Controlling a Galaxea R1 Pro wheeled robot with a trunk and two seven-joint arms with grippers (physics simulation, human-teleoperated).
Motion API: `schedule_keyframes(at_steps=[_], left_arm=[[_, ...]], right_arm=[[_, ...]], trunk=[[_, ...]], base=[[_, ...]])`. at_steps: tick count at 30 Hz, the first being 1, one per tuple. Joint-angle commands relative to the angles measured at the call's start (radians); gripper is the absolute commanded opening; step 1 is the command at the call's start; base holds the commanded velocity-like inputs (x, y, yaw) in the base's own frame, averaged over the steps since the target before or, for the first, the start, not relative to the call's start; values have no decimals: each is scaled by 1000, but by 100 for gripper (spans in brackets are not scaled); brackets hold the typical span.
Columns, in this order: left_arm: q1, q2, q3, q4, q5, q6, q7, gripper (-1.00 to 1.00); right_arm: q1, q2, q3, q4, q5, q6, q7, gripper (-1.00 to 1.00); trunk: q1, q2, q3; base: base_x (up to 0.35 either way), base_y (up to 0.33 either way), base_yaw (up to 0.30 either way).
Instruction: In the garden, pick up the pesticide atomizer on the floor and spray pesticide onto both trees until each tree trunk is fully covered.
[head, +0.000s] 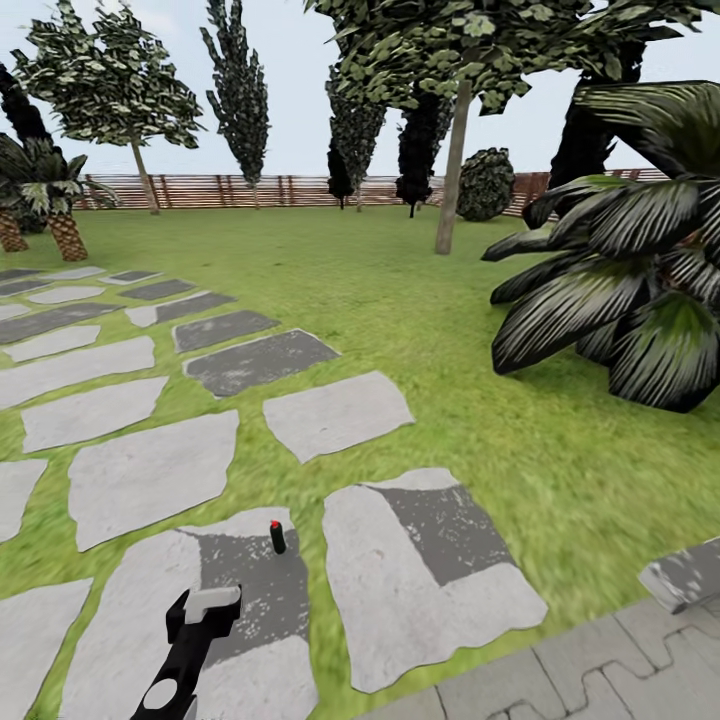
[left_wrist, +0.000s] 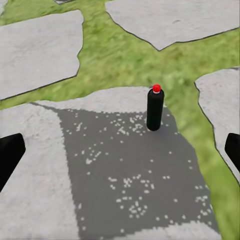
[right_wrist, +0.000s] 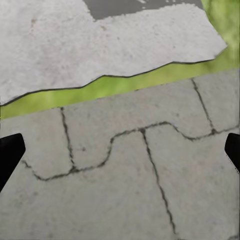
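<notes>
Atomizer: the pesticide atomizer (head: 277, 537) stands upright on a grey stepping stone (head: 250, 590), a dark cylinder with a red cap, just ahead of my left end effector (head: 205, 607).
Left end effector: fingers (left_wrist: 10, 155) spread wide at the frame edges, nothing between them; the bottle (left_wrist: 155, 109) sits ahead, slightly off centre.
Right end effector: open, empty, fingertips (right_wrist: 11, 152) over interlocking paving (right_wrist: 130, 165).
Handling: I judge it light, rigid and smooth, easily toppled; best taken across mid-body, below the cap.
Trunk: one leaning trunk (head: 452, 168) rises well apart on the lawn (head: 420, 300).
Obscured: trigger head and nozzle direction are too small to make out.
</notes>
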Motion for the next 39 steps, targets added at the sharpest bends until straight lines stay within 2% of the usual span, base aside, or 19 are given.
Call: schedule_keyframes(at_steps=[1, 26, 39], left_arm=[[0, 1, 0, 0, -1, 0, 0, 100], [0, 1, 0, -1, 4, -2, 0, 100], [0, 1, 0, -1, 4, -2, 0, 100]], right_arm=[[0, 0, 0, 0, 0, 0, 0, 100], [0, 0, 0, 0, 0, 0, 0, 100], [0, 0, 0, 0, 0, 0, 0, 100]], trunk=[[0, 0, 0], [0, 0, 0], [0, 0, 0]], base=[[49, -68, 277], [8, -5, 277], [183, -110, 277]])
